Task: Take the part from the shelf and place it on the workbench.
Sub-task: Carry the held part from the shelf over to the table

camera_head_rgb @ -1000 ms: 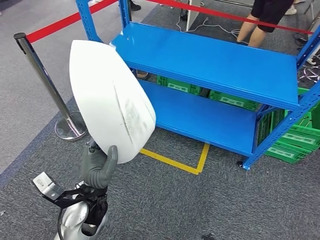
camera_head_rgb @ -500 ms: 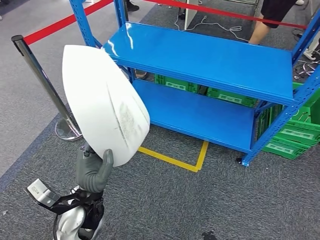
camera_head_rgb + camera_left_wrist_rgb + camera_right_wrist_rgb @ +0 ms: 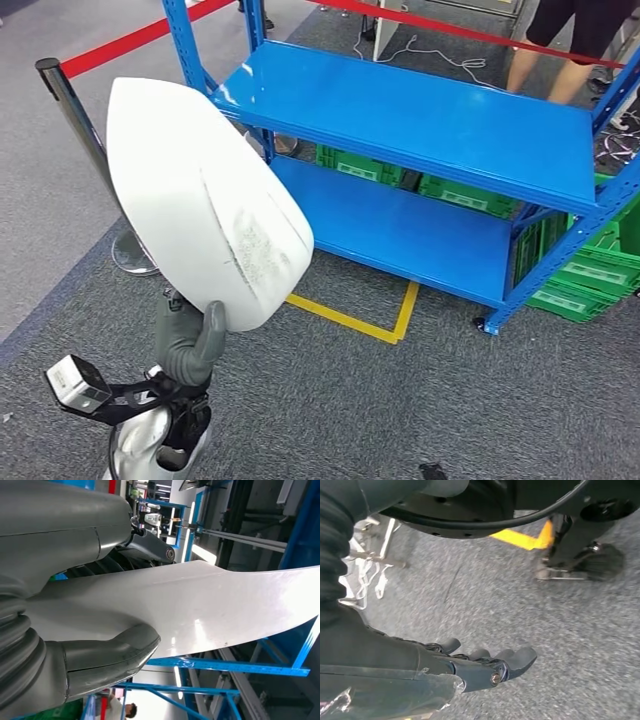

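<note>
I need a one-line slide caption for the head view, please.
Left hand holds a white curved part beside the blue shelf.

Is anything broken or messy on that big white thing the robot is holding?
A little. The white part in the left hand has a rough grey scuffed patch near its lower right end, and a thin line running across it. I can't tell whether that's a crack or a seam. It also sits tilted.

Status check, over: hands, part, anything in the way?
Left hand grips large white curved plastic shell. Right hand open over grey carpet. Blue metal shelf ahead.
</note>
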Robot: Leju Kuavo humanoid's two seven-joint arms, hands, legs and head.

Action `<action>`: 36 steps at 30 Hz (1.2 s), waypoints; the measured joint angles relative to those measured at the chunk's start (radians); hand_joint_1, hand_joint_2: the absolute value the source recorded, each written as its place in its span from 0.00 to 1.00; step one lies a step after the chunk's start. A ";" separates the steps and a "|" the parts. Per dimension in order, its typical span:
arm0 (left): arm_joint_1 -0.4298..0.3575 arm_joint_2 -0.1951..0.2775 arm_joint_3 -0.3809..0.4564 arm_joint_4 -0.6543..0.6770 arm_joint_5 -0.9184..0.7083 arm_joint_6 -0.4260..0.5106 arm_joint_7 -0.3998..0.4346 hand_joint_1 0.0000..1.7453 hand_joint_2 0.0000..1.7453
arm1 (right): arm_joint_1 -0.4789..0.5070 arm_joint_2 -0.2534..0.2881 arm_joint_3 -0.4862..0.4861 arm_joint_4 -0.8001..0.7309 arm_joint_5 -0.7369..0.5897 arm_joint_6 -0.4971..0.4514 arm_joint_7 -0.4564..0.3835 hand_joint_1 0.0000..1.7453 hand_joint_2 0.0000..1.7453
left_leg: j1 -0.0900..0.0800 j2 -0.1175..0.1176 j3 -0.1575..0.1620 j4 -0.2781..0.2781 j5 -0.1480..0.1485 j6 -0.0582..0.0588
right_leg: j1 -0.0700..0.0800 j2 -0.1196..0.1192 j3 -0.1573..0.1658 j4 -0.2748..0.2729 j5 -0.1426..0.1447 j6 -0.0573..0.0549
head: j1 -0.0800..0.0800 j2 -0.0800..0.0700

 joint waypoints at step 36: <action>-0.007 -0.011 0.006 -0.001 -0.006 -0.001 0.002 1.00 1.00 | 0.026 -0.002 0.074 0.000 0.106 -0.045 0.064 0.00 1.00 | 0.009 -0.092 -0.027 0.008 0.011 -0.030 | -0.006 0.034 0.021 -0.071 0.022 -0.020 | -0.001 0.000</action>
